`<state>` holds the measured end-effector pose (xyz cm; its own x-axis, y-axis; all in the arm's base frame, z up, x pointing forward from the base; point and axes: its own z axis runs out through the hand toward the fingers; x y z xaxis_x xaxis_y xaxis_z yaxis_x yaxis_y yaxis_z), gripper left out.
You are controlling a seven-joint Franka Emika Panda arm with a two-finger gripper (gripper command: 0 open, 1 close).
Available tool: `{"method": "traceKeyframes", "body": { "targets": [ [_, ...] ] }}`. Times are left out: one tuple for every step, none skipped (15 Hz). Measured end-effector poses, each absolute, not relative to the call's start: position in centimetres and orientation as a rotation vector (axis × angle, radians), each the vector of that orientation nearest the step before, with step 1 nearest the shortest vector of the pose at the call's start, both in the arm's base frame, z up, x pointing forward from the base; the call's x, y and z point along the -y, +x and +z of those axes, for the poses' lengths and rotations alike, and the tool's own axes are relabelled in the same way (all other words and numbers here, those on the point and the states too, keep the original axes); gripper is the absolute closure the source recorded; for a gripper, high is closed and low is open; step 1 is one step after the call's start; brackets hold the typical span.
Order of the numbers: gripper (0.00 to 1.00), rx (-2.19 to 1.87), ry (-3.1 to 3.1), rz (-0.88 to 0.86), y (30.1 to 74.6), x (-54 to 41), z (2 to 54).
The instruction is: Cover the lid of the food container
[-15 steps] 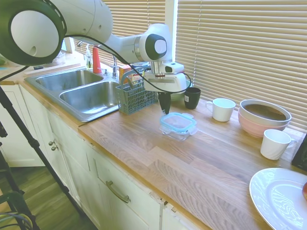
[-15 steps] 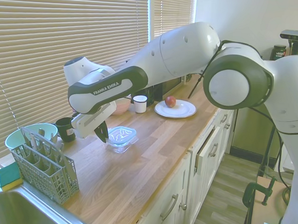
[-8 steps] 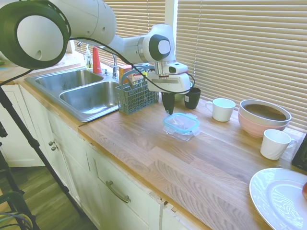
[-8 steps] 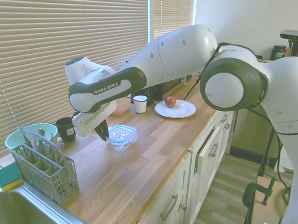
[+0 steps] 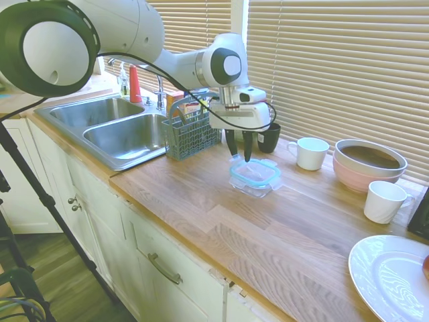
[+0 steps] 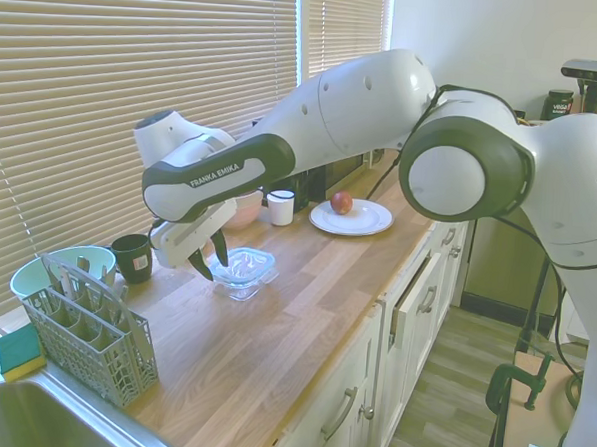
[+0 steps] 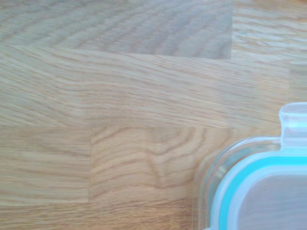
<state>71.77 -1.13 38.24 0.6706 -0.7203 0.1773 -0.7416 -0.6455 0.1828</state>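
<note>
The gripper [image 5: 240, 155] has just sprung apart: a moment ago its two dark fingers were pinched together at the near-sink edge of the lid [image 5: 255, 172], and now they stand spread with a clear gap between them and nothing in their hold, hanging just above that same edge. The food container, lid and all, has slid a little along the countertop [image 5: 221, 221] away from the sink over the last second and the lid still sits on top of it, teal rim showing all the way round in the first exterior view. To my eye that means the lid has been let go in place; whether it is seated square or its tabs are snapped down I cannot tell, though in the wrist view a clear glass edge peeks out beyond the teal rim at one corner. The pair rests roughly mid-counter, toward the back edge by the blinds, just beside the cutlery basket [image 5: 189, 133]. Counting the rest: one dark mug [image 5: 269, 136], two white cups [image 5: 312, 153] [image 5: 385, 201], one pink bowl [image 5: 368, 163], one mint-green bowl [image 6: 60, 266] behind the basket, one white plate [image 6: 351, 217] carrying one apple [image 6: 342, 202], and one double sink [image 5: 110, 127].
</note>
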Motion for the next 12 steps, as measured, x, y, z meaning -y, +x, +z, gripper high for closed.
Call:
{"method": "traceKeyframes", "body": {
  "targets": [
    [0.0, 1.18, 2.645, 0.131, 71.8, 1.6, 38.3],
    [0.0, 1.183, 2.642, 0.131, 71.8, 2.0, 38.3],
    [0.0, 1.185, 2.641, 0.13, 71.8, 2.4, 38.3],
    [0.0, 1.183, 2.642, 0.131, 71.8, 2.7, 38.3],
    [0.0, 1.178, 2.645, 0.132, 71.8, 2.7, 38.3],
    [0.0, 1.173, 2.649, 0.136, 71.8, 2.6, 38.3],
    [0.0, 1.168, 2.653, 0.141, 71.9, 2.4, 38.4],
    [0.0, 1.167, 2.657, 0.146, 71.9, 2.2, 38.5],
    [0.0, 1.168, 2.663, 0.15, 71.9, 2.1, 38.9],
    [0.0, 1.172, 2.67, 0.155, 71.8, 2.0, 39.3],
    [0.0, 1.175, 2.679, 0.16, 71.6, 1.9, 39.9],
    [0.0, 1.175, 2.692, 0.162, 71.3, 1.9, 40.6]
  ]
}}
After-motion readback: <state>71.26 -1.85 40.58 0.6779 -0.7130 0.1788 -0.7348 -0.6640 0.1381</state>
